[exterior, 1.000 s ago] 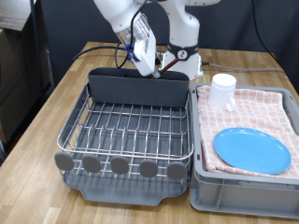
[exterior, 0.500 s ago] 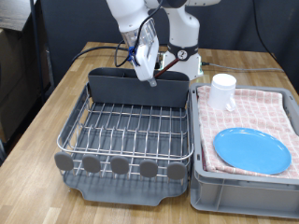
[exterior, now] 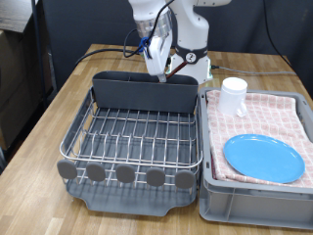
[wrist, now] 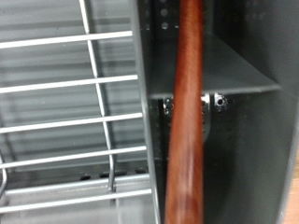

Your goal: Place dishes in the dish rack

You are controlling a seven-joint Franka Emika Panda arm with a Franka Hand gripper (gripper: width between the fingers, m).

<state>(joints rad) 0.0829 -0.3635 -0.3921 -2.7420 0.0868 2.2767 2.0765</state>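
Your wooden spoon [wrist: 185, 121] cut off at both ends in the wrist view, blurry up close, your gripper [exterior: 156, 67] fingertips too small to see.

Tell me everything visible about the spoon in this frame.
The spoon shows only as a long reddish-brown handle, smooth and wooden-looking, its bowl not visible. In the wrist view it runs straight along the picture, over the grey utensil compartment at the back of the rack. In the exterior view the tool hangs just above that compartment, and the spoon's thin handle can be made out there. Whether its lower end touches the compartment cannot be told.
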